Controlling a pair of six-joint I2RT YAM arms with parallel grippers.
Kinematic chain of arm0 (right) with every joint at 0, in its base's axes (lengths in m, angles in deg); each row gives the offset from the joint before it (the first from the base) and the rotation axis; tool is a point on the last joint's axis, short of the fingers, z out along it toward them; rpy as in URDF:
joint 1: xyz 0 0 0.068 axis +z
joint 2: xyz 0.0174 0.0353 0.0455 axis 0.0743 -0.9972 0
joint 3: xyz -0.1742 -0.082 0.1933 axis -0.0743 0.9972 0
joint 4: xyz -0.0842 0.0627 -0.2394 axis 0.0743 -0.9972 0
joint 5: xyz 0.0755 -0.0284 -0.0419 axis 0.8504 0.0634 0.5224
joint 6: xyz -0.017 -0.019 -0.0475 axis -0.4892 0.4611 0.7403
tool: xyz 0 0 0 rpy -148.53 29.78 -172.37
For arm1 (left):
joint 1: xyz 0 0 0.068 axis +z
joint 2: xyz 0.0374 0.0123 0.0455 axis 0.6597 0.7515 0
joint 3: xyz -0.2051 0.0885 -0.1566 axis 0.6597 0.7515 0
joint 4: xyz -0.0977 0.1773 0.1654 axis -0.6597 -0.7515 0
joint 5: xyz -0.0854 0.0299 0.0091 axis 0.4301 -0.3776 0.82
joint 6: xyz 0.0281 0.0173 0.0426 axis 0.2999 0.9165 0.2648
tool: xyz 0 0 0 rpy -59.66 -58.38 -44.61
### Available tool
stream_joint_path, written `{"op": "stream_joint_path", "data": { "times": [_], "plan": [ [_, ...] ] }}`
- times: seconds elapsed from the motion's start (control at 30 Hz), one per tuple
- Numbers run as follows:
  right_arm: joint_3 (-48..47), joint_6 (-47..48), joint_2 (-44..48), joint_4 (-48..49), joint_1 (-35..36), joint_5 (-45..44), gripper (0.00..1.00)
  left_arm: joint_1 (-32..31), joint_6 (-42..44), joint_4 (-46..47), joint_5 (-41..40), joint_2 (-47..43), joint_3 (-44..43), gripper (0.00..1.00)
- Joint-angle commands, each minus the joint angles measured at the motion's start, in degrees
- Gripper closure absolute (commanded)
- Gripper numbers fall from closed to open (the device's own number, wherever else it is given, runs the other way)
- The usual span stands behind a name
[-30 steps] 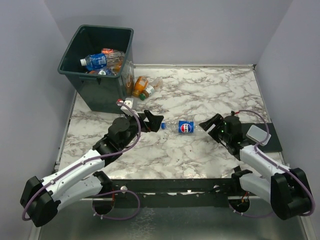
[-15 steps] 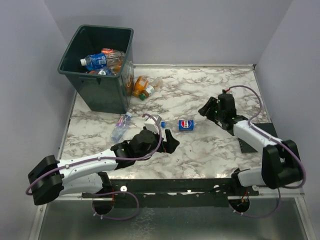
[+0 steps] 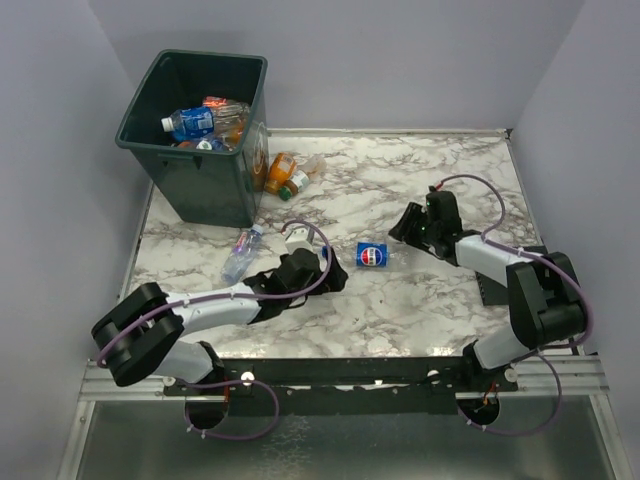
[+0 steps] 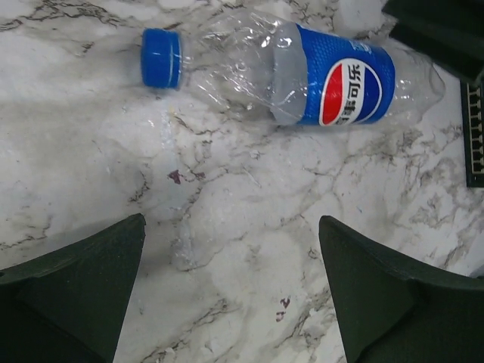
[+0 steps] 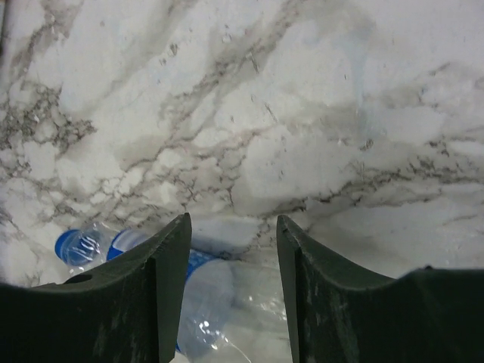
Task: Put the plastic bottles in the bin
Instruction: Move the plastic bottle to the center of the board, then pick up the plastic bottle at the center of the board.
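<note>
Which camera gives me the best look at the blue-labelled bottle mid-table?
Left wrist: the blue-labelled bottle lies whole, cap to base. Top external shows it small; right wrist only clear plastic between its fingers.

Blue-label bottle (image 4: pixel 333 83) lies flat; bin (image 3: pixel 200 185) part-full.

Blue-label bottle (image 3: pixel 372 255) on marble table (image 3: pixel 420 190), bin (image 3: pixel 205 190) part-filled far left

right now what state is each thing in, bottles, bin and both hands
bin: upright, several bottles inside
blue-label bottle: capped, lying on its side on the table, not held
clear bottle: lying on the table near the bin
orange bottles: lying beside the bin, not in it
left hand: open, empty, close to the blue-label bottle
right hand: fingers apart, nothing between the tips
</note>
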Motion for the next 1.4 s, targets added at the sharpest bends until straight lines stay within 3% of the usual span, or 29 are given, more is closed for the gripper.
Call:
{"op": "stream_joint_path", "data": {
  "times": [0.0, 0.57, 0.83, 1.0, 1.17, 1.27, 1.37],
  "plan": [
    [6.29, -0.83, 3.9, 1.71, 0.44, 4.63, 0.48, 2.67, -4.2, 5.39, 0.33, 3.13, -0.92, 0.03],
    [23.43, -6.38, 23.25, 0.16, 1.58, 11.11, 0.48, 5.82, -4.16, 12.68, 6.58, 18.65, -11.65, 0.04],
    [24.74, -6.36, 30.46, -4.83, 1.74, 11.46, 0.43, 6.3, -2.38, 15.01, 12.49, 22.57, -16.79, 0.05],
    [20.37, -3.91, 38.52, -13.48, 1.8, 6.88, 0.22, 6.77, -0.11, 12.02, 6.0, 14.43, -13.86, 0.01],
    [13.95, 1.06, 37.86, -19.59, 3.0, 7.37, 0.02, 6.89, 5.62, -1.13, -6.82, 0.17, -13.53, 0.01],
    [10.63, 4.75, 35.27, -21.77, 5.28, 5.27, 0.0, 6.86, 7.63, -7.03, -14.73, -9.17, -13.52, 0.01],
    [6.51, 9.27, 30.86, -25.22, 7.89, 2.16, 0.0, 7.15, 9.36, -12.95, -17.54, -15.6, -14.69, 0.01]
  ]
}}
